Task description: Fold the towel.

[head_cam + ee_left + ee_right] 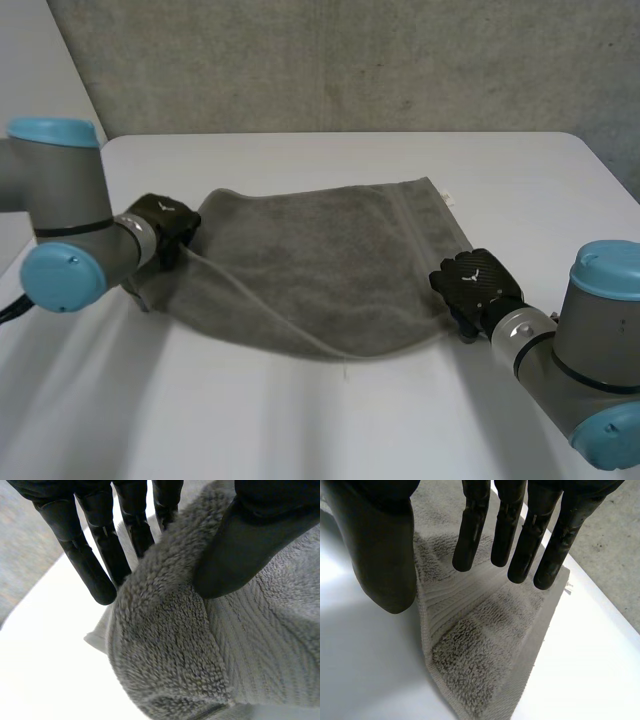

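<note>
- The grey towel (320, 265) lies spread across the middle of the white table (330, 430), at the centre of the head view. Its left end is lifted a little off the surface and its right end lies flat.
- My left hand (165, 228) is at the towel's left end, at the middle left of the head view.
- In the left wrist view my left thumb (240, 550) presses on the pile from one side. My straight left fingers (95, 570) stand on the other side, and a ridge of towel is bunched between them, so I am pinching that end.
- My right hand (478, 282) sits at the towel's near right corner, at the lower right of the head view.
- In the right wrist view my right fingers (470, 535) are straight and slightly spread above that corner. I cannot tell whether their tips touch it.
- My right thumb (382, 555) stands apart from them, over bare table just beside the towel's edge, so this hand grips nothing.
- A small white label (447, 198) sticks out at the towel's far right corner.
</note>
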Controlling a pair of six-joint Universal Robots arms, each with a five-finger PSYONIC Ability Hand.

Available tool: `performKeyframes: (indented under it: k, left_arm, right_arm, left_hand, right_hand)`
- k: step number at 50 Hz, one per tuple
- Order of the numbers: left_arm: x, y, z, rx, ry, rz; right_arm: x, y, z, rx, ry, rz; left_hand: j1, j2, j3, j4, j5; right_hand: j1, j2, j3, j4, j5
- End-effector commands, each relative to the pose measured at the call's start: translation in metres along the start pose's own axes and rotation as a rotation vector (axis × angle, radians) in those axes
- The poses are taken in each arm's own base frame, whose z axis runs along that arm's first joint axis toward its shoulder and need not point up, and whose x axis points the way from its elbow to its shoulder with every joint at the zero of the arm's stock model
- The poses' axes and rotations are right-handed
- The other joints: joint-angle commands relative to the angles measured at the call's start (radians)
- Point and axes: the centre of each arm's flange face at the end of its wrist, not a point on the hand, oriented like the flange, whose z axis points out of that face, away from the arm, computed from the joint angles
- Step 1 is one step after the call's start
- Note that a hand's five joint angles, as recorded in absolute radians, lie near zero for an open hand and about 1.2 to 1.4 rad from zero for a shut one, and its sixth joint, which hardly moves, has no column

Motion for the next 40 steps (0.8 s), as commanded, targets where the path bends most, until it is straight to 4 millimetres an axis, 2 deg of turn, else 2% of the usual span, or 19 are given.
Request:
performKeyframes:
  k: [1,2,3,5,10,14,18,20,22,31,40]
  left_arm:
    - [-0.006,-0.012,-0.043,0.074,-0.039,-0.107]
    - [-0.006,-0.010,-0.052,0.084,-0.047,-0.142]
    - [-0.006,-0.010,-0.052,0.084,-0.047,-0.142]
    - [-0.002,-0.005,-0.071,0.109,-0.055,-0.193]
    - [0.000,0.003,-0.087,0.140,-0.079,-0.222]
    - [0.000,0.027,-0.102,0.183,-0.148,-0.239]
    - [-0.004,0.030,-0.106,0.227,-0.194,-0.245]
    - [-0.012,0.034,-0.107,0.253,-0.238,-0.255]
    - [-0.015,0.035,-0.108,0.265,-0.253,-0.261]
    - [-0.017,0.038,-0.107,0.289,-0.263,-0.351]
    - [-0.018,0.045,-0.103,0.266,-0.262,-0.383]
  right_arm:
    - [0.003,-0.004,-0.002,0.008,0.008,0.001]
    - [0.002,-0.003,-0.002,0.008,0.005,0.000]
    - [0.002,-0.004,-0.002,0.008,0.005,0.001]
    - [0.002,-0.004,-0.002,0.006,0.005,-0.001]
    - [0.002,-0.004,-0.002,0.008,0.008,0.002]
    - [0.006,-0.004,0.000,0.005,0.021,0.005]
    - [0.016,-0.002,0.003,-0.002,0.052,0.011]
    - [0.026,0.001,0.006,-0.011,0.077,0.018]
    - [0.028,0.002,0.008,-0.015,0.081,0.020]
    - [0.045,0.011,0.016,-0.039,0.120,0.039]
    - [0.041,0.015,0.016,-0.067,0.093,0.057]
  left_hand:
    - [-0.102,-0.107,-0.114,-0.105,-0.277]
    - [-0.102,-0.107,-0.114,-0.105,-0.277]
    - [-0.102,-0.107,-0.114,-0.105,-0.277]
    - [-0.105,-0.110,-0.117,-0.108,-0.279]
    - [-0.105,-0.110,-0.117,-0.108,-0.279]
    - [-0.102,-0.107,-0.114,-0.105,-0.277]
    - [-0.063,-0.069,-0.075,-0.067,-0.238]
    - [0.109,0.104,0.097,0.105,-0.066]
    - [0.156,0.151,0.144,0.152,-0.019]
    - [0.156,0.151,0.144,0.153,-0.019]
    - [0.156,0.151,0.144,0.153,-0.019]
  right_hand:
    - [0.002,-0.044,-0.028,-0.021,0.005]
    - [0.002,-0.044,-0.028,-0.021,0.005]
    - [0.002,-0.044,-0.028,-0.021,0.005]
    - [0.002,-0.044,-0.028,-0.021,0.005]
    - [-0.007,-0.053,-0.037,-0.030,-0.004]
    - [-0.027,-0.073,-0.057,-0.051,-0.024]
    - [-0.039,-0.085,-0.069,-0.062,-0.036]
    - [-0.057,-0.103,-0.086,-0.080,-0.054]
    - [-0.060,-0.106,-0.089,-0.083,-0.057]
    - [-0.042,-0.088,-0.072,-0.065,-0.039]
    - [-0.024,-0.071,-0.054,-0.048,-0.021]
